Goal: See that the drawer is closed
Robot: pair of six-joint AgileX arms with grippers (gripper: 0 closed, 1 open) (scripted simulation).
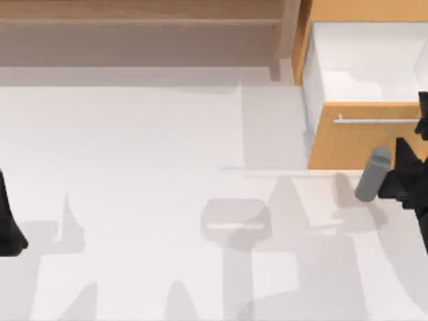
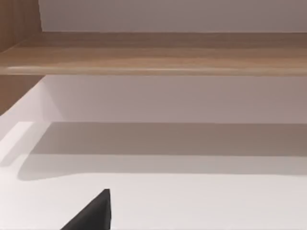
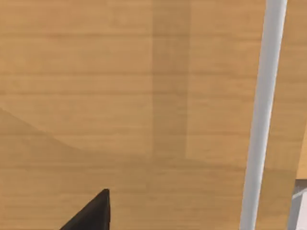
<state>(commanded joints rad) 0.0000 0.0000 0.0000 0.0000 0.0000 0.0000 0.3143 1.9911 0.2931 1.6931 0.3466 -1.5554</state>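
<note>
While pulled out, 1 drawer (image 1: 364, 137), 1 handle (image 1: 374, 121), right end effector (image 1: 401, 167) close.

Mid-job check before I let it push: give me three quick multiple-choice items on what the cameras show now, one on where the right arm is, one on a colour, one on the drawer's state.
1. Where is the right gripper?
A. by the drawer front
B. at the table's left edge
C. inside the shelf unit

2. What colour is the drawer front?
A. blue
B. orange-tan
C. black

3. What state is the drawer in?
A. shut flush
B. pulled out
C. removed, lying on the table

Answers: 1 A, the top view has it just before the front, below the handle. 2 B, the wood grain is orange-tan. 3 B, its white inner walls show. The left gripper sits parked at the left.
</note>
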